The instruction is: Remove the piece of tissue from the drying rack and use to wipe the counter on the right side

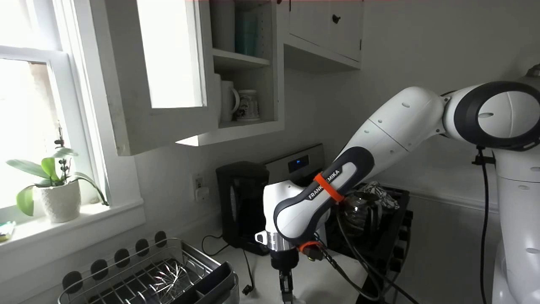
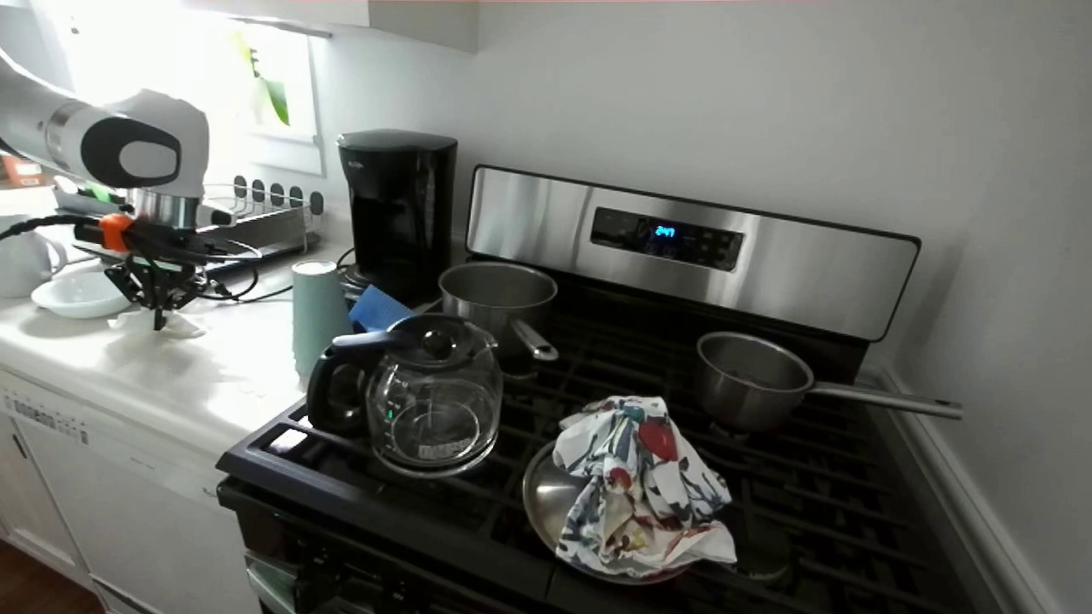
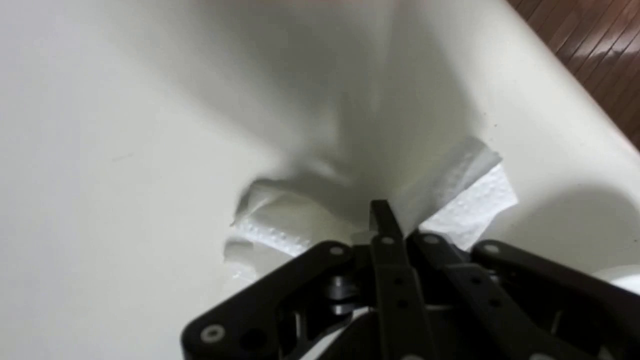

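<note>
In an exterior view, your gripper (image 1: 287,298) pointing down over the white counter (image 1: 263,274), near the drying rack (image 1: 200,254), in an exterior view, the tissue (image 2: 182,326) on the counter, beside a white bowl (image 2: 77,307), in the wrist view, your fingers (image 3: 392,265) clamped together on the tissue

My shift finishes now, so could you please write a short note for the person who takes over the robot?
End effector: closed on the piece of tissue, low at the countertop.
Tissue: ends spread out on both sides, apparently touching the countertop.
Done: tissue out of the dish drying rack and gripped.
Left: wiping the right side; how much is already wiped, the pictures cannot tell. Dark specks show near the countertop edge.
Watch the white bowl close by.
</note>
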`<state>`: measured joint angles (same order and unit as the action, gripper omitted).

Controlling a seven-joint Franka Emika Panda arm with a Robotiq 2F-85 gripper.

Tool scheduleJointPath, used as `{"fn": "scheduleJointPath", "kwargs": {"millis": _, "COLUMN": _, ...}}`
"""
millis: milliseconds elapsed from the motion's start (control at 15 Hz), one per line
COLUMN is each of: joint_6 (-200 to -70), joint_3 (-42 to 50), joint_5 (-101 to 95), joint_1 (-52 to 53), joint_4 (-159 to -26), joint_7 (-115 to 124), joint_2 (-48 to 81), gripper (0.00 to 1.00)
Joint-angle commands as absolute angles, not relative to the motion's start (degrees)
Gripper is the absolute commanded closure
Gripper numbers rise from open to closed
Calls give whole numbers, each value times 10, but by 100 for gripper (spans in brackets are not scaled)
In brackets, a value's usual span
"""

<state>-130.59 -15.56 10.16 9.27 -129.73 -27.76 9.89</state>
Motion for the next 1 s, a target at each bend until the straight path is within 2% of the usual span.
{"fn": "scheduleJointPath", "kwargs": {"millis": 0, "joint_6": -1343, "joint_3": -161, "joint_5": 145, "joint_1": 87, "joint_4": -1273, "joint_7": -317, "joint_2": 132, "gripper": 100}}
{"fn": "scheduleJointPath", "kwargs": {"millis": 533, "joint_6": -1466, "joint_3": -193, "joint_5": 281, "joint_1": 54, "joint_4": -1234, "joint_7": -379, "joint_2": 181, "gripper": 100}}
{"fn": "scheduleJointPath", "kwargs": {"millis": 933, "joint_6": -1552, "joint_3": -207, "joint_5": 300, "joint_1": 39, "joint_4": -1221, "joint_7": -366, "joint_2": 214, "gripper": 100}}
